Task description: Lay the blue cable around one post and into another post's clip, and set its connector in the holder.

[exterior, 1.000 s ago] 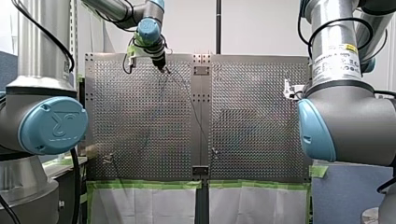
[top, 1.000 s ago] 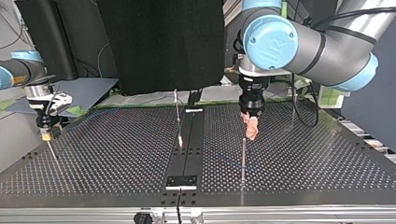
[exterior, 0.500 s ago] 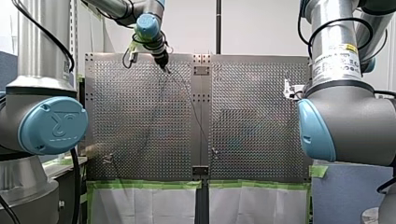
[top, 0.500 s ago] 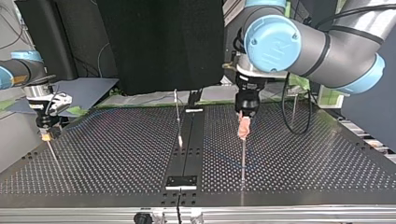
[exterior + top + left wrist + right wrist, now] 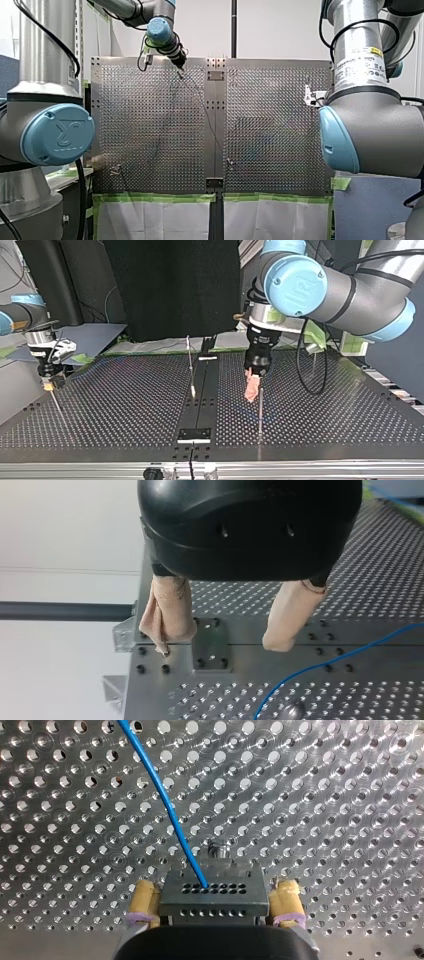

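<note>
My right gripper [image 5: 214,906] pinches the connector [image 5: 212,892], and the blue cable [image 5: 165,805] runs out ahead of it. My left gripper [image 5: 221,646] hangs spread and empty beside the post [image 5: 260,415], right of the top view's centre. Routing seems to be in hand; next I must straddle the cable and close.

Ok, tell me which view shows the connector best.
The right wrist view: the connector sits large between my right gripper's yellow pads, with the blue cable entering it. In the top view it is too small to make out; the front and left wrist views do not show it.
</note>
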Robot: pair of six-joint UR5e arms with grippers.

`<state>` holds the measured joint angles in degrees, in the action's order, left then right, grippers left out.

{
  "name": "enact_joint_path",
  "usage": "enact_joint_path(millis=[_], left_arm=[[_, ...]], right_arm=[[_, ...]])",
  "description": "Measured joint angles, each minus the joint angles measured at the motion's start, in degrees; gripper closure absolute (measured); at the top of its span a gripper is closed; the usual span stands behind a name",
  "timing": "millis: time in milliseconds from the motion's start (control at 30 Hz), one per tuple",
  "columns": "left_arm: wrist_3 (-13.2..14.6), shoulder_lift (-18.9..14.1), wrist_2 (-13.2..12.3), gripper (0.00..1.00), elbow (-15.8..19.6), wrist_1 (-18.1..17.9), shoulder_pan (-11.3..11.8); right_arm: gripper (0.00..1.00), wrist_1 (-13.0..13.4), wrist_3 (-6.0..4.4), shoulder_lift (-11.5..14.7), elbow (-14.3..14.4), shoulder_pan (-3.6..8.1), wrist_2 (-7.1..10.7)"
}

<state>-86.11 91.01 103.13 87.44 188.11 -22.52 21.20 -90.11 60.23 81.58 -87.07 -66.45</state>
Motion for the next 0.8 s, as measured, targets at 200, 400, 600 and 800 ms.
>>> enact_joint_path(millis=[200,400,600,800], left_arm=[[-2.6,0.0,0.6,0.00,0.0,-0.3,0.5],[-5.4,0.0,0.1,0.00,0.0,0.1,0.8],[-7.8,0.0,0.1,0.00,0.1,0.6,0.9],[-8.3,0.0,0.2,0.00,0.1,0.8,0.9]], right_arm=[[0.01,0.0,0.04,0.0,0.0,0.01,0.00],[0.01,0.0,0.03,0.0,0.0,0.03,0.00],[0.01,-0.1,0.01,0.0,0.0,0.05,0.00],[0.01,-0.1,0.02,0.0,0.0,0.09,0.00]])
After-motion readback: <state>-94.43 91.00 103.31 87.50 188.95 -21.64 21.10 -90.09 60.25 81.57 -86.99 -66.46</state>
